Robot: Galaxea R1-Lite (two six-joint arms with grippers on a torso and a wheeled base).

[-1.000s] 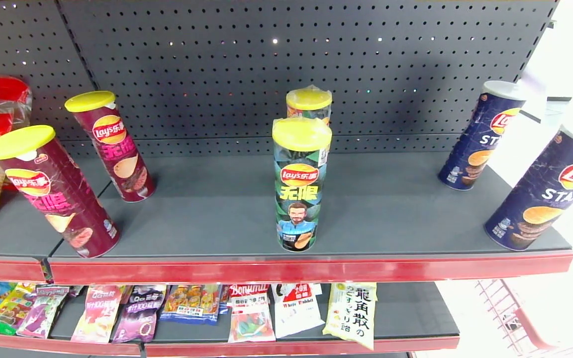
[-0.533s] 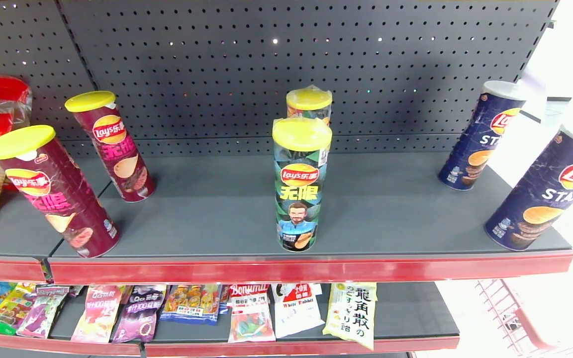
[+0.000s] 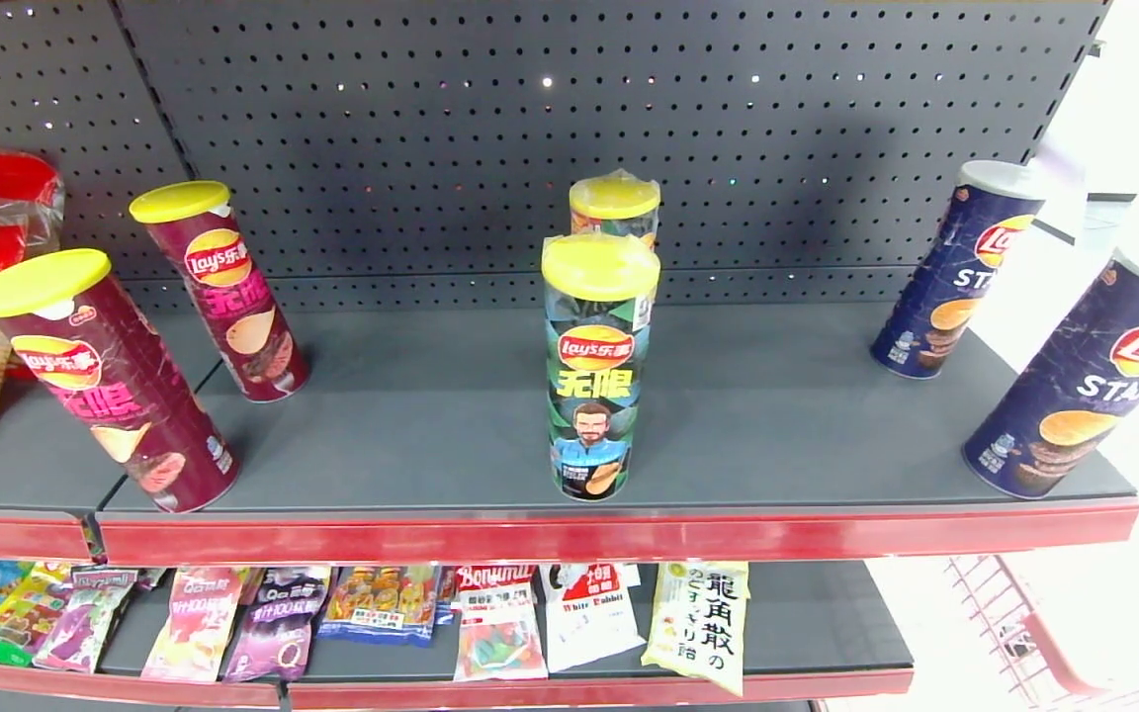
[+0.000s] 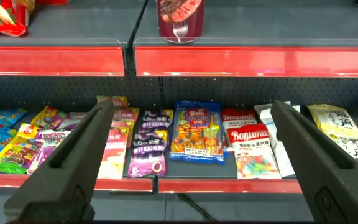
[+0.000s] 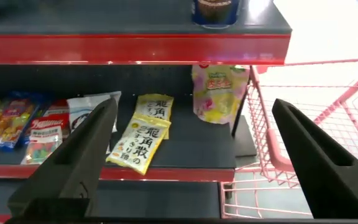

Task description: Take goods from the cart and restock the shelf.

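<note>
Fingers spread wide and holding nothing, the black left gripper (image 4: pixel 191 106) faces colourful snack packets (image 4: pixel 194 130) on the grey, red-edged metal shelf (image 4: pixel 229 62). The black right gripper (image 5: pixel 194 104), its fingers equally spread, faces the shelf's end near the pink wire cart (image 5: pixel 303 124). A green yellow-lidded chip canister (image 3: pixel 597 366) stands upright on the tier above.

Six chip cans (image 3: pixel 597 366) stand on the grey shelf (image 3: pixel 747 435) — a pink wire cart (image 5: pixel 316 124) sits past its right end.

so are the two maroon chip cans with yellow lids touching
Apart. The head view shows bare grey shelf between the front maroon yellow-lidded chip can and the rear maroon chip can.
</note>
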